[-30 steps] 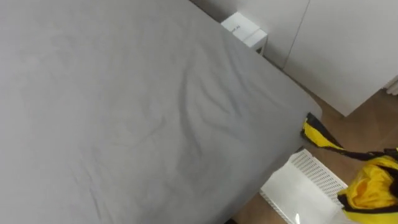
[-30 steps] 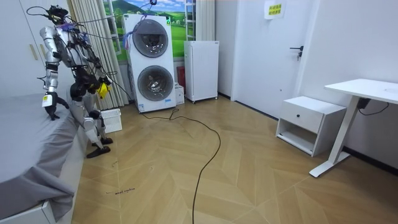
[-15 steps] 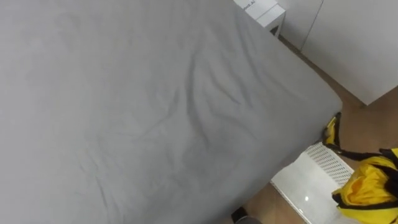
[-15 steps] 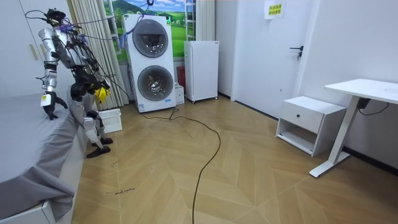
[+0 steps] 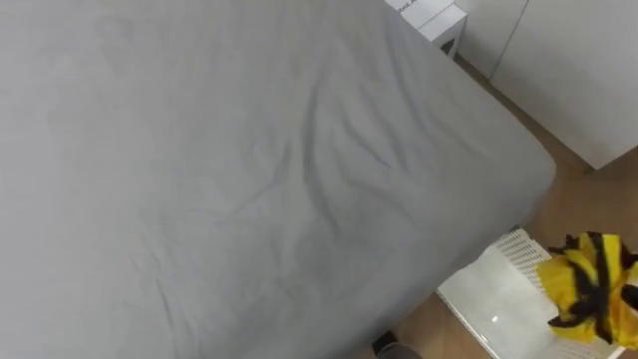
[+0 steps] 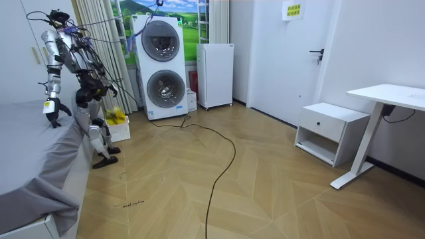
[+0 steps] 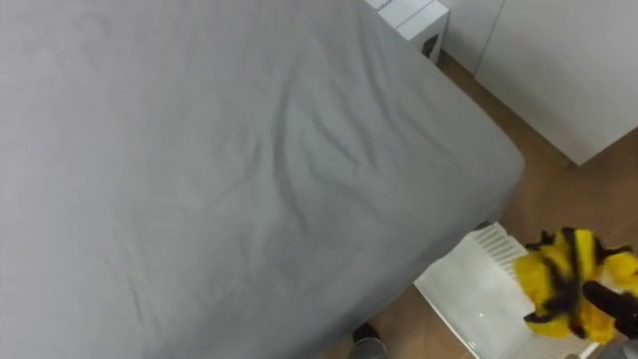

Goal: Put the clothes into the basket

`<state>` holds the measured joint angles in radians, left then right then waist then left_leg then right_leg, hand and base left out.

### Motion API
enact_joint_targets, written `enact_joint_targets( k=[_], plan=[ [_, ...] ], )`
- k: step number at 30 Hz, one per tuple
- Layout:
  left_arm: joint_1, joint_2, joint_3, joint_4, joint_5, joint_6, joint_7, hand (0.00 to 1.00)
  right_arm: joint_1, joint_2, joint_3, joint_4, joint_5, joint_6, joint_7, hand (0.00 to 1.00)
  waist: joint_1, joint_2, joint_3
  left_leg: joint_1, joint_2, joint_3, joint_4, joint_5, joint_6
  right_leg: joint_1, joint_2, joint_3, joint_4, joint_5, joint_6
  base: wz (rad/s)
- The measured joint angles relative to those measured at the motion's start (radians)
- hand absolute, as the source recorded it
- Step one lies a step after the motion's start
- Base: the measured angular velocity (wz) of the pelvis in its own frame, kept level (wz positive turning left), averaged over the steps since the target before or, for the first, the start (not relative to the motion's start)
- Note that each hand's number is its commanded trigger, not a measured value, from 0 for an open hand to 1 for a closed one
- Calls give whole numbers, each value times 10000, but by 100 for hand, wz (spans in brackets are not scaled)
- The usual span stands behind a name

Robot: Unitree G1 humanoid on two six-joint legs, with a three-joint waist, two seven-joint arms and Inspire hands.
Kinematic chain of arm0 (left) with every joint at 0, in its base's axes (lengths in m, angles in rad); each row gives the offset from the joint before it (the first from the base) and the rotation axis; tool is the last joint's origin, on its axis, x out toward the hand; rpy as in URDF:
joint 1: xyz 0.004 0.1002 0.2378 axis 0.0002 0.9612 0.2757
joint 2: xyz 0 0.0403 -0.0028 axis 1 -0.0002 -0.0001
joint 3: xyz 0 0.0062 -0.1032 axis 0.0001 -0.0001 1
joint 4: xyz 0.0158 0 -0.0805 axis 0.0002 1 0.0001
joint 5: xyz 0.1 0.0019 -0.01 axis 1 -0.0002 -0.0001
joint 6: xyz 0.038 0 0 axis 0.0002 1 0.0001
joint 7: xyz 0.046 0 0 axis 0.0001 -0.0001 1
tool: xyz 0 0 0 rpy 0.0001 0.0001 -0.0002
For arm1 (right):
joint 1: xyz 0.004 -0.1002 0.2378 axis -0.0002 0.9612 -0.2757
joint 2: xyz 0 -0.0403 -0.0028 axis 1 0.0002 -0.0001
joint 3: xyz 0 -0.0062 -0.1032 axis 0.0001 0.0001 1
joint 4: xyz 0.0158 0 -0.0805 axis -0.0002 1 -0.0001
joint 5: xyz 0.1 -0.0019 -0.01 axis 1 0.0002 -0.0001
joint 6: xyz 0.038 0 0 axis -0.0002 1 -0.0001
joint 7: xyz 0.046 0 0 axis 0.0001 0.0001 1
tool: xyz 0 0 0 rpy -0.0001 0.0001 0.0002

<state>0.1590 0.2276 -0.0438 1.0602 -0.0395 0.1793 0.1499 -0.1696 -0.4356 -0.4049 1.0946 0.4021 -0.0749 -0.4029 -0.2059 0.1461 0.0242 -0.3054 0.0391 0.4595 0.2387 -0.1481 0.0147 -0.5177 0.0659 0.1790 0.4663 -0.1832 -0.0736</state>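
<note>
yellow clothes (image 5: 588, 289) at white basket (image 5: 486, 299), grey bed (image 5: 249, 179) beside

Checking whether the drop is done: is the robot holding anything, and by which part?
Apparently nothing: the yellow-and-black garment is at the white laundry basket, apart from the left robot hand hanging over the bed.

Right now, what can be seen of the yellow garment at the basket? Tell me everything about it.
The yellow garment is bright yellow with black stripes, of thin, slightly glossy-looking cloth, bunched into a crumpled heap rather than spread out. It sits at the open top of the white slatted basket, which stands on the wooden floor beside the corner of the grey bed. Whether anything else touches it cannot be told.
</note>
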Motion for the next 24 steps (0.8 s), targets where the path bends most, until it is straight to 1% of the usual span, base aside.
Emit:
enact_joint_targets(
  k=[6,9,11,12,14,16,18,19,20,21,22,23,24],
  plan=[
    [2,66,-16,0,-288,-99,-2,0,9,-2,2,24,97,-50,-11,0,-11,-2,1,40,1,-119,10,0,0,107,-36,-107,-59,0,0,5],
    [4,103,-109,2,-376,-184,-3,0,3,-2,28,125,176,-181,-14,0,-2,4,-2,66,0,-266,7,4,-4,208,-53,-191,-146,27,-4,7],
    [76,114,-108,20,-372,-217,-3,0,-7,-2,21,325,214,-219,-16,0,16,-62,21,280,5,-326,-9,9,-13,462,-50,-206,-251,23,-5,0],
    [110,114,-108,19,-368,-262,-3,0,-6,-5,21,324,217,-220,-23,0,17,-66,23,306,16,-343,-8,10,-14,493,-46,-213,-324,29,20,0],
    [146,150,-108,-3,-368,-339,-3,0,3,-8,40,324,232,-238,-28,0,10,-67,13,351,19,-530,-8,13,-21,664,-51,-271,-456,44,87,5],
    [145,171,-108,-10,-353,-369,-3,0,53,-8,140,323,304,-247,-33,0,20,-88,8,401,32,-571,-10,13,-21,786,-60,-338,-561,89,89,11],
    [126,195,-111,-11,-339,-382,-3,0,149,-7,333,319,307,-253,-37,0,17,-121,2,477,22,-675,-51,15,-20,925,-96,-464,-642,107,73,16],
    [138,203,-111,-12,-311,-418,-3,0,235,-6,383,317,304,-252,-14,0,25,-134,-3,569,12,-804,-84,16,-20,1077,-117,-558,-726,117,78,19],
    [183,220,-111,-19,-282,-480,-4,0,333,-6,388,317,300,-244,3,0,29,-229,24,692,5,-860,-124,16,-20,1246,-138,-638,-787,110,74,20],
    [219,224,-107,-47,-239,-507,-6,0,373,-4,388,318,290,-238,17,0,33,-231,15,771,8,-908,-156,16,-20,1360,-142,-687,-859,111,76,23],
    [295,234,-97,-180,-55,-508,-11,0,492,-3,388,317,272,-238,48,0,41,-254,9,914,24,-1046,-181,18,-23,1570,-157,-834,-1049,115,107,29],
    [333,261,-97,-260,19,-508,-21,0,708,-1,434,281,270,-237,110,0,65,-322,-17,994,37,-1178,-191,22,-30,1788,-181,-1017,-1237,124,124,33],
    [349,286,-95,-327,29,-508,-29,0,807,0,491,271,282,-234,151,0,102,-343,-29,1062,37,-1233,-207,25,-33,1894,-188,-1068,-1284,123,124,32]
  ],
)
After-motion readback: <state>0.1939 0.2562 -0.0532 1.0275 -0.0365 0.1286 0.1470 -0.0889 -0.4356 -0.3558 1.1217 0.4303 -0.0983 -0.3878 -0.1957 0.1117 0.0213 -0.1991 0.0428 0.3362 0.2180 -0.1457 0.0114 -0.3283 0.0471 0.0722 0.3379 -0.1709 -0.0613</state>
